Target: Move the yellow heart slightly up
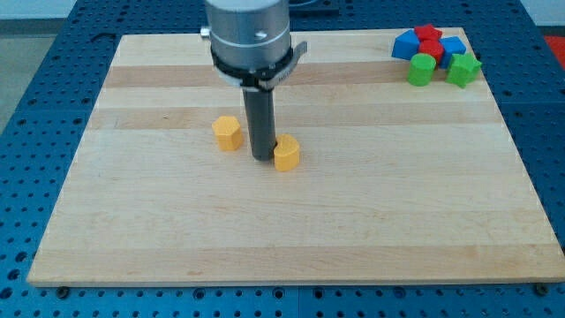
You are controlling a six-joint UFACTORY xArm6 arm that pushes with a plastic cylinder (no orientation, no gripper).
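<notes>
A yellow heart block [287, 154] lies near the middle of the wooden board [291, 230]. My tip [262, 157] stands right against the heart's left side, and they seem to touch. A second yellow block [227, 132], of a rounded many-sided shape, lies a little to the left of the rod and slightly higher in the view, apart from it. The arm's grey body [249, 31] hangs over the board's top middle and hides the board behind it.
A tight cluster sits at the board's top right corner: two red blocks [429, 37], two blue blocks [406, 44] [453, 48], a green cylinder [422, 69] and a green star-like block [463, 69]. A blue perforated table [35, 106] surrounds the board.
</notes>
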